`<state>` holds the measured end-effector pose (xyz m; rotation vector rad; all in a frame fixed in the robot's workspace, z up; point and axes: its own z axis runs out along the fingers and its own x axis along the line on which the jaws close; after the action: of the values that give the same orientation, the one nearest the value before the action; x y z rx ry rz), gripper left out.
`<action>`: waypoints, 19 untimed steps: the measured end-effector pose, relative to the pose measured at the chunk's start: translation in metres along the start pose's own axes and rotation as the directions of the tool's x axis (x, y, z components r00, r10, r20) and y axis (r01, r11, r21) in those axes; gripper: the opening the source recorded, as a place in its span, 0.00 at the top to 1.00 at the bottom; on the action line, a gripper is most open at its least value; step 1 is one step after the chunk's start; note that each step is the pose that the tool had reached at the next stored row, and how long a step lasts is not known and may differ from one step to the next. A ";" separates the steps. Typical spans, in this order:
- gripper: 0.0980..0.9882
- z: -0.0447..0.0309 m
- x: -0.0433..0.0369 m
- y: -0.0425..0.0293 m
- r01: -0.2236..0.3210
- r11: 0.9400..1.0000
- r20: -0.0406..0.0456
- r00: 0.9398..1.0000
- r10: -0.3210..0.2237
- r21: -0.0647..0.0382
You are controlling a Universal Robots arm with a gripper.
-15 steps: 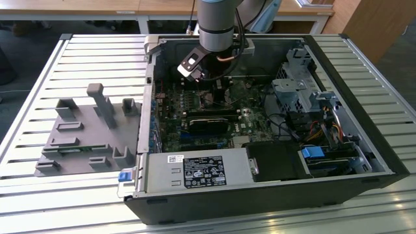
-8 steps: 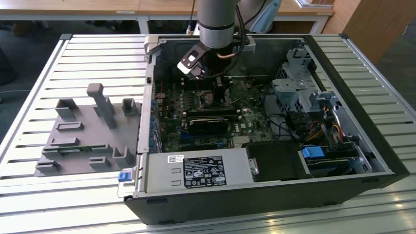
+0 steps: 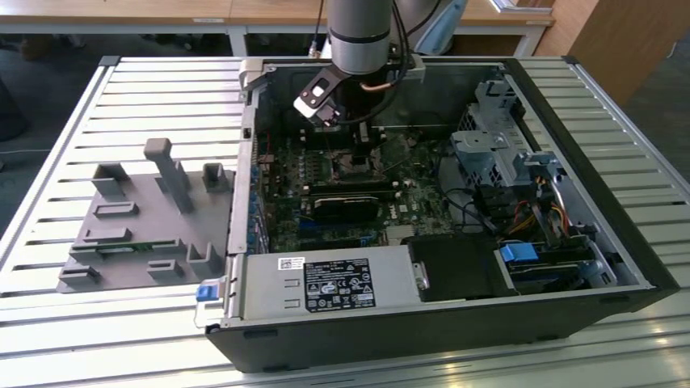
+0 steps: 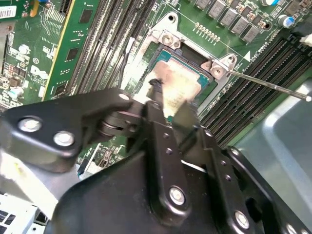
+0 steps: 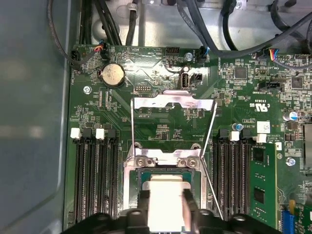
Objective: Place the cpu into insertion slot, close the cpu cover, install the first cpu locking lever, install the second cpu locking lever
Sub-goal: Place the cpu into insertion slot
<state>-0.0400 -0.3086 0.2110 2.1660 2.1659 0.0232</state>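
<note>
1. In the exterior view, the robot arm (image 3: 361,32) reaches down into an open computer case (image 3: 647,267) lying on a slatted metal counter (image 3: 140,81). Its tool (image 3: 361,153) is low over the green motherboard (image 3: 421,202).
2. In both wrist views the tool (image 5: 165,201) (image 4: 170,102) is partly open over the cpu (image 5: 165,187) (image 4: 183,78). The black fingers stand apart, and the silver-grey face shows between them.
3. The cpu sits directly under the tool, within the black frame of the insertion slot (image 5: 142,176) (image 4: 195,56). The pictures do not settle whether it is fully seated or a shade above the grid.
4. In the first wrist view the cpu cover (image 5: 174,103) is swung open, clear of the socket and apart from the tool. Green board is visible through its square window.
5. A thin locking lever (image 4: 268,85) (image 5: 213,190) angles away from the socket's corner beside the tool, crossing the black memory slots (image 5: 234,170).
6. A round coin battery (image 5: 112,74) lies on the board beyond the open cover, well apart from the cpu.
7. On the counter at the exterior view's left, a grey fixture tray (image 3: 119,242) stands just beside the case. A silver power supply (image 3: 323,283) occupies the case's near edge.
</note>
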 end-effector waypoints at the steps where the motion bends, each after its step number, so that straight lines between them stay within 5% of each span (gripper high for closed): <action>1: 0.70 -0.0004 0.0000 0.0000 0.000 1.000 0.000 1.000 0.000 0.000; 8: 0.99 -0.0015 -0.0001 0.0001 0.000 1.000 0.000 1.000 0.000 0.000; 19: 0.99 -0.0048 -0.0002 0.0003 0.000 1.000 0.000 1.000 0.000 0.000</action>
<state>-0.0400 -0.3086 0.2159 2.1661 2.1660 0.0237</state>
